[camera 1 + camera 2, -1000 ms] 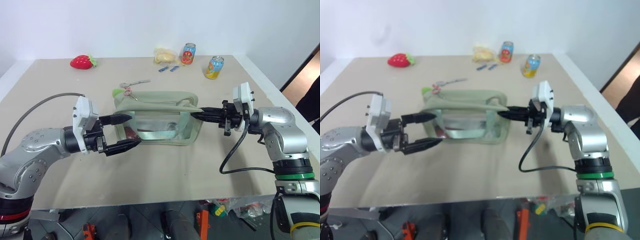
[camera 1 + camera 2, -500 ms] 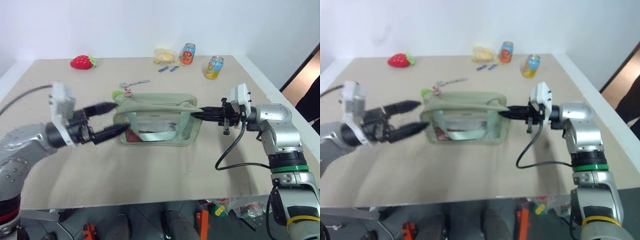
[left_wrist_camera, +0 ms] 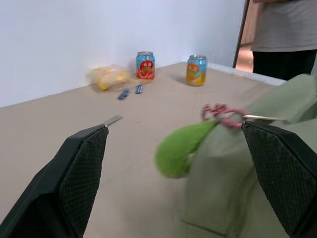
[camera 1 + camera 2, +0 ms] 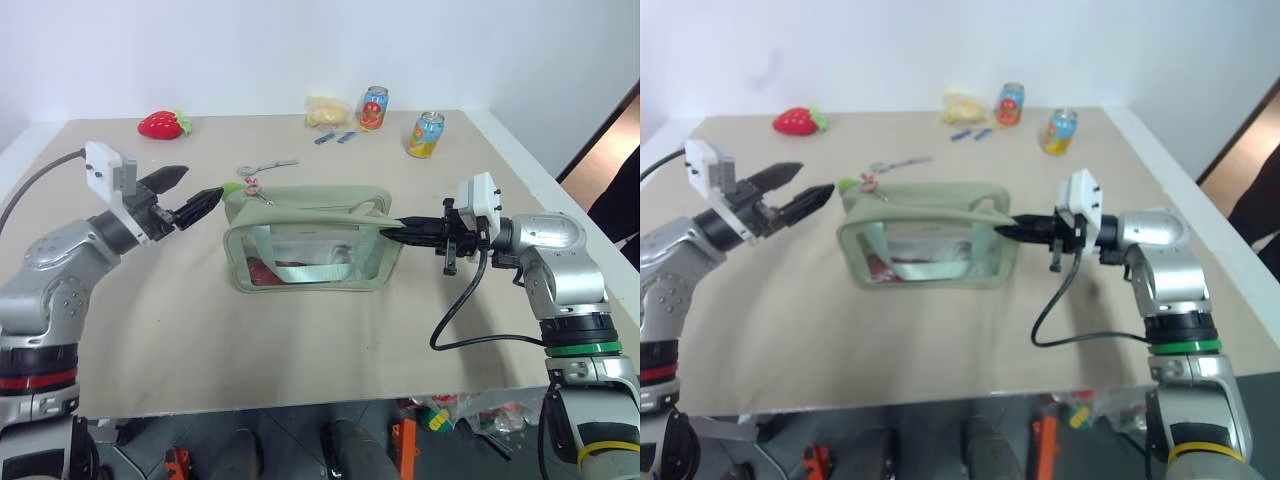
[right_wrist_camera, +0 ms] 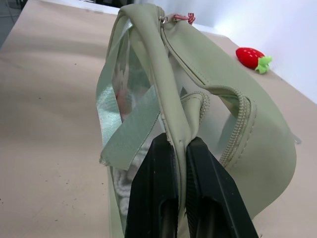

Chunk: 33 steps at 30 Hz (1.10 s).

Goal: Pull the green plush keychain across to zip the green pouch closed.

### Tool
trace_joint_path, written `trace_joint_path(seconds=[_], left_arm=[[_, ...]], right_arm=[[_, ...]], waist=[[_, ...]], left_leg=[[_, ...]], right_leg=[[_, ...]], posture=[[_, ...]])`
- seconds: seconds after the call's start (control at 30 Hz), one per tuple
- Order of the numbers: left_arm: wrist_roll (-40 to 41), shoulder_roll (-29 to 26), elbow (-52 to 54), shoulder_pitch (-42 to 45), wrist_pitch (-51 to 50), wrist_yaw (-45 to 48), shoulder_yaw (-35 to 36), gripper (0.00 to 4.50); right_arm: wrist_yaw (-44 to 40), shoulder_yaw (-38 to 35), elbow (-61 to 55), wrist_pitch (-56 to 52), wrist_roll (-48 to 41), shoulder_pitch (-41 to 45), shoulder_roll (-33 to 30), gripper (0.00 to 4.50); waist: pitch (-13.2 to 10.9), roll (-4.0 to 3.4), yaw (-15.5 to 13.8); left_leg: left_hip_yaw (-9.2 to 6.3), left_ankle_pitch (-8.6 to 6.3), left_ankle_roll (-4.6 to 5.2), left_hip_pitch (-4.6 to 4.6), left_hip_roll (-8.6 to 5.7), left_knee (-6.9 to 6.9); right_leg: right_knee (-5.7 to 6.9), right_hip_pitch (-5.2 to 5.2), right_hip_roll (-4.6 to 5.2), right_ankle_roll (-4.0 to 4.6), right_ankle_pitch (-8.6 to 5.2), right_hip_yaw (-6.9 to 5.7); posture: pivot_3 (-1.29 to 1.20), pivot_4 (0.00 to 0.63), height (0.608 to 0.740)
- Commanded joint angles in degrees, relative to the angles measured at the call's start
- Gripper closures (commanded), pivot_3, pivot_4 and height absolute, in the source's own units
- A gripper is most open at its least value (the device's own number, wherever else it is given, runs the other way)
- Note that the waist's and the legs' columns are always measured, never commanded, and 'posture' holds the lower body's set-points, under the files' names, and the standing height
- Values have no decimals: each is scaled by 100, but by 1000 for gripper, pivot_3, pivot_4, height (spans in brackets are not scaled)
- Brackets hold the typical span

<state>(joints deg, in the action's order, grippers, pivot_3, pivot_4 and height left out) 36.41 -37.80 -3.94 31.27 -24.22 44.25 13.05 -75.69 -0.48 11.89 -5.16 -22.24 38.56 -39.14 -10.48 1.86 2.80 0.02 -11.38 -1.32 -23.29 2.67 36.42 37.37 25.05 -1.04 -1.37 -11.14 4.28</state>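
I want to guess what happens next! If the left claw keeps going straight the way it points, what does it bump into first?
Probably the green plush keychain. It hangs between the open left claw's fingers, at the corner of the green pouch. How far ahead is hard to tell.

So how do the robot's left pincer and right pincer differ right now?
The left pincer is open and holds nothing, its tips beside the green plush keychain; the right pincer is shut on the end of the green pouch. The left one points towards the pouch's keychain corner; the right one clamps the opposite end. Both have black fingers and aim inward at the pouch.
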Motion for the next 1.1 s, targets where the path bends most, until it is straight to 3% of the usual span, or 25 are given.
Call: trace_joint_path(seconds=[0.03,0.23,0.53,1.1], left_arm=[[-279,-15,-907,509,431,672,-159,0],[-706,-10,-2395,1264,1055,1551,-312,0],[-1354,104,-3819,1984,1833,2331,-561,0],[-1800,334,-4492,2685,2234,3662,-820,0]], right_arm=[[49,-95,-383,-26,-49,-35,-84,4478],[135,-142,-604,-82,-65,-167,-174,4478],[213,-198,-809,-139,-98,-347,-280,4478],[258,-155,-696,-4,-30,-343,-263,4478]], waist=[[0,0,-3],[0,0,4],[0,0,-8],[0,0,-4]], left_leg=[[0,0,0,-1,1,0],[1,-1,1,-5,1,0],[-1,-1,1,-10,-1,1],[-2,-1,1,-12,-2,2]], right_leg=[[0,2,-2,1,0,0],[0,3,-1,-1,1,1],[1,4,0,-2,0,1],[2,5,-1,-3,1,1]], posture=[[0,150,740],[0,150,740],[0,150,740],[0,150,740]])
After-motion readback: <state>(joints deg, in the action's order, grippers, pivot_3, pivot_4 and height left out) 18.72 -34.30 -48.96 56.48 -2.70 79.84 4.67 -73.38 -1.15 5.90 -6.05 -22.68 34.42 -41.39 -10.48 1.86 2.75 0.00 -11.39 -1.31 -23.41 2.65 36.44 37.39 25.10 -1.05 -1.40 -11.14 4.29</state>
